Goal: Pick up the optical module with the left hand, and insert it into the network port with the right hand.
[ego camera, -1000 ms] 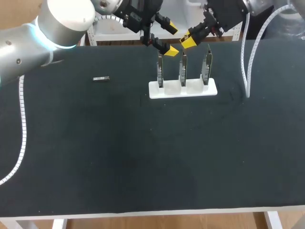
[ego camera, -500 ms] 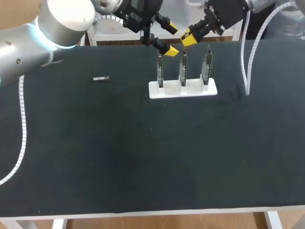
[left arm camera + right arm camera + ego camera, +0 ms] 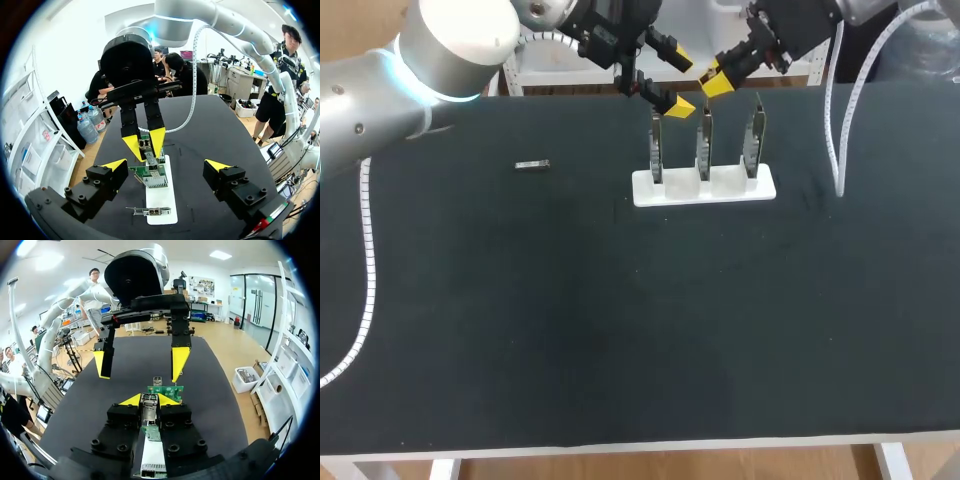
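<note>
A small optical module (image 3: 532,165) lies alone on the dark counter (image 3: 520,320), far to the left. The left tool (image 3: 680,83) hangs spread wide above the white stand (image 3: 704,187). The right tool (image 3: 714,80) pinches a second module (image 3: 149,406) over the middle board (image 3: 703,140).

One camera hangs high on the near side, behind the arms, looking down and away across the whole black-topped desk (image 3: 520,320). The other two ride the wrists at the far edge, close in, and face each other. The left wrist camera looks rightward between the wide-spread yellow tips of the left hand (image 3: 165,165), along the white plastic stand of upright green circuit boards (image 3: 167,197). The right wrist camera looks leftward, past the silver metal module (image 3: 149,412) pinched in the right hand (image 3: 149,401). All three views share the stand, and each wrist camera sees the opposite hand.
</note>
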Controlling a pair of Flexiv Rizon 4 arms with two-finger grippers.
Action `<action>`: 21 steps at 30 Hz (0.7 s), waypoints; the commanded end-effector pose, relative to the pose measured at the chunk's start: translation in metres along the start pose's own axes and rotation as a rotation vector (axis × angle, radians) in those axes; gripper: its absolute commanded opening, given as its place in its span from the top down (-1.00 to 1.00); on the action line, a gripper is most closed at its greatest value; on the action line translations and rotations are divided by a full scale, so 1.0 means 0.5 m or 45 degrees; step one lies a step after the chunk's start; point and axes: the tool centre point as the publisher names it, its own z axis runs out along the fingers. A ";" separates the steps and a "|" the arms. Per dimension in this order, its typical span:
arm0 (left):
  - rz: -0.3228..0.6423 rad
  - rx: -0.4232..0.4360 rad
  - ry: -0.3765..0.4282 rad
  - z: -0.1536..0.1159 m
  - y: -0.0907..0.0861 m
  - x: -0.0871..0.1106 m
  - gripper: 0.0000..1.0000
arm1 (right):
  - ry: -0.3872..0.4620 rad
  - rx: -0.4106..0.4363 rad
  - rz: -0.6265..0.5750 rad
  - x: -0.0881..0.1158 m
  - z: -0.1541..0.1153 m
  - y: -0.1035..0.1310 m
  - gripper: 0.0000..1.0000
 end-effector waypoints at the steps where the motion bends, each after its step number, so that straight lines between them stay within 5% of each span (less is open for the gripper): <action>1: -0.001 -0.002 0.005 0.000 -0.001 -0.002 -1.00 | 0.010 -0.088 0.001 -0.002 -0.002 -0.014 1.00; 21: -0.001 -0.002 0.005 0.000 -0.001 -0.002 -1.00 | 0.007 -0.116 0.024 0.013 0.012 -0.025 1.00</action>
